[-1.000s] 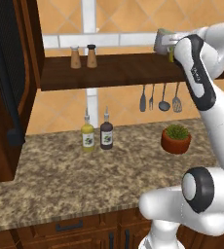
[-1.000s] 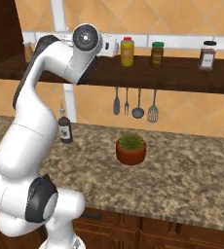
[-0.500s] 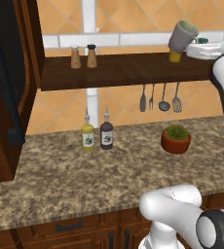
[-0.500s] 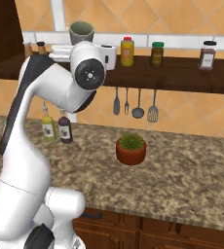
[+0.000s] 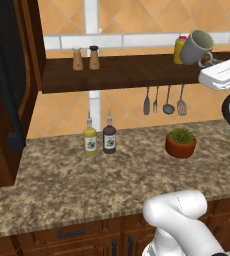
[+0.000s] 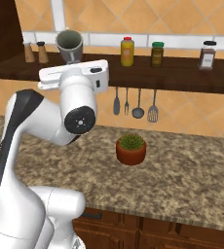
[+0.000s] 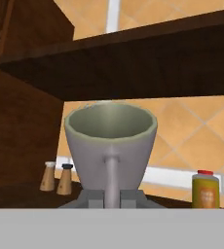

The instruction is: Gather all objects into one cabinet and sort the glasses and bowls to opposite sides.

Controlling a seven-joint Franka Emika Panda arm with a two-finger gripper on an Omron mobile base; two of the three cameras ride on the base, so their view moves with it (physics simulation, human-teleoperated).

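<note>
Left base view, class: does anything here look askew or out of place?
Yes. The mug is off the shelf, tilted in mid-air, held by the gripper at its handle. Everything else stands upright.

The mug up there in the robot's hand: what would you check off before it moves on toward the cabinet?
1. Grip: gripper shut on the mug at its handle: ok.
2. Mug lifted off the shelf: ok.
3. Mug upright: not ok, tilted in the left base view.
4. Mug empty: ok.
5. Cabinet door swung open: ok.
6. Free space inside the cabinet: cannot tell.
</note>
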